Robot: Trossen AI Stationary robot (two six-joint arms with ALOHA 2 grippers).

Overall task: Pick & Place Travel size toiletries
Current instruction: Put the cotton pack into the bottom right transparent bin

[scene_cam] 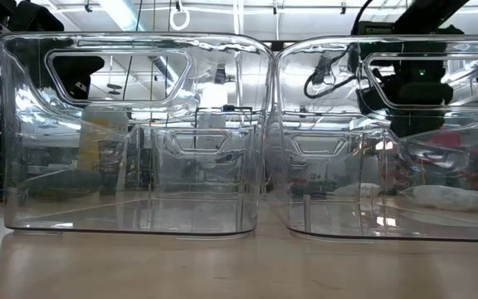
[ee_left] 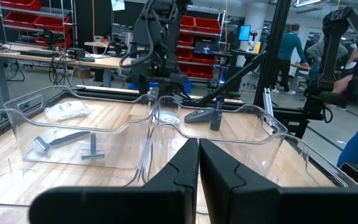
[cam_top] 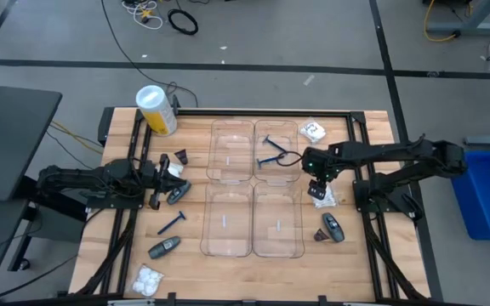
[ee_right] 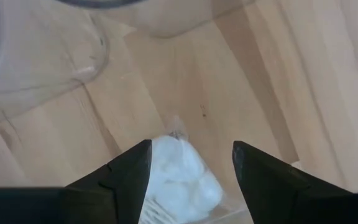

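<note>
A small white crinkly packet (ee_right: 182, 177) lies flat on the wooden table (cam_top: 356, 255), just right of the clear trays (cam_top: 253, 191). My right gripper (ee_right: 191, 146) points down over it, open, one finger on each side of the packet's top; in the high view the gripper (cam_top: 316, 185) hangs just above the packet (cam_top: 323, 198). My left gripper (ee_left: 198, 144) is shut and level at the table's left (cam_top: 160, 172), holding nothing. Two blue razors (cam_top: 270, 150) lie in the far right tray. Other toiletries lie loose on the table: a blue razor (cam_top: 173, 223), grey tubes (cam_top: 164, 247) (cam_top: 334, 228) and white packets (cam_top: 149, 279) (cam_top: 313, 130).
A yellow-and-white cylinder (cam_top: 156, 110) lies at the far left corner. A dark cone (cam_top: 181, 157), a tube (cam_top: 177, 195) and a packet (cam_top: 173, 170) lie close to my left gripper. People stand in the room beyond the table (ee_left: 291, 43). Bare wood shows along the near right edge.
</note>
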